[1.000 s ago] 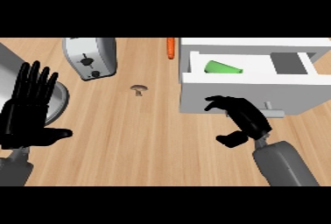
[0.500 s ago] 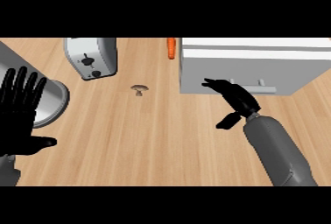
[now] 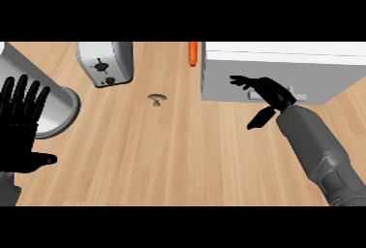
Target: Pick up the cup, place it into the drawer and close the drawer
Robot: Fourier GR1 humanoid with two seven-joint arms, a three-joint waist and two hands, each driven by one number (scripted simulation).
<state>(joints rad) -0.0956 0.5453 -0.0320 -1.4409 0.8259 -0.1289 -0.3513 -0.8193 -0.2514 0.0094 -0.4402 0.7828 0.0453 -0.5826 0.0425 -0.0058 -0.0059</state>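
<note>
Where a second ago the drawer [image 3: 275, 72] stood pulled out with the green cup lying inside it, we now see its pale grey front flush with the cabinet, so the cup is shut away out of sight behind that front. Our right hand [image 3: 265, 89] rests against the drawer front just beside the handle [image 3: 275, 95], its fingers [image 3: 243, 81] straight and slightly spread, flat to the panel and holding nothing; the thumb hangs down toward the desk [image 3: 178, 155]. We judge the push is done and the task is all but finished, with only the hand left to draw back.

Our left hand [image 3: 22, 126] sits at the view's left edge, fingers up and spread, resting and empty.

Well to the left of the right fingers, a small mushroom [image 3: 157, 98] lies on the wood. Farther left stands a toaster [image 3: 106, 63]. An orange carrot [image 3: 193, 53] lies up and left of the fingers, just off the cabinet's side.
</note>
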